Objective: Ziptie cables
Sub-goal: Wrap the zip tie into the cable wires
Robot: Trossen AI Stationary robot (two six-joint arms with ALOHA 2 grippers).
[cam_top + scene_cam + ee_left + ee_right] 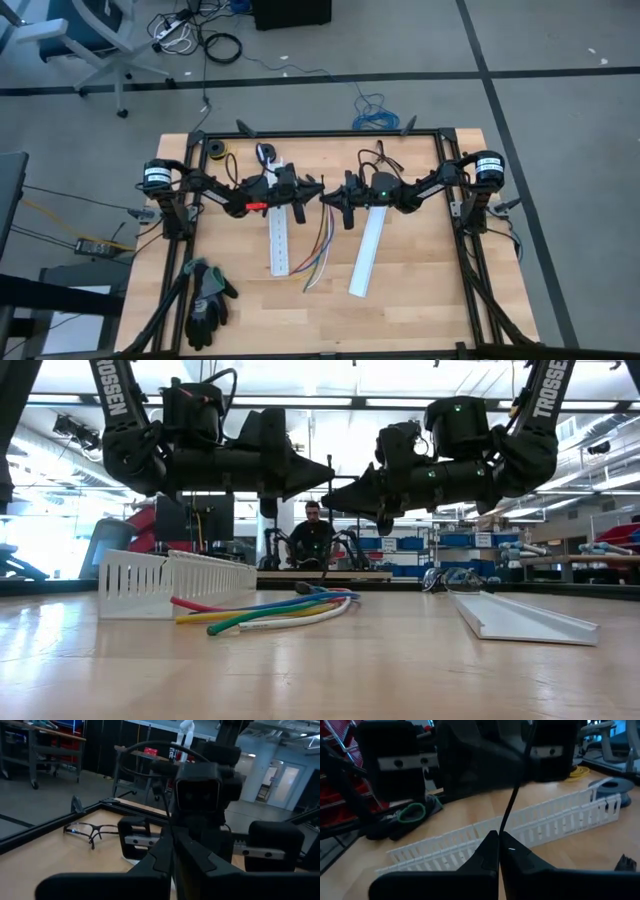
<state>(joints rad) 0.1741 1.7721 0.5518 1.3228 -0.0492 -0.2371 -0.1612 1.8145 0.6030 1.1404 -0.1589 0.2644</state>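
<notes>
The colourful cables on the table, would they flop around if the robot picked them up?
Probably yes. The cables are thin and lie in loose curves on the table, so they would likely droop from wherever they are held. They look light and are not tied, so they might spread apart. Being round, single ones could roll a little when pushed.

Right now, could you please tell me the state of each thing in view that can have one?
cables: loose on the table, not tied.
zip tie: thin dark strip held in the air by the right gripper.
left gripper: slightly open, above the table.
right gripper: shut on the zip tie, facing the left one.
slotted white duct: lying flat, uncovered.
white cover strip: lying apart from the duct.
</notes>
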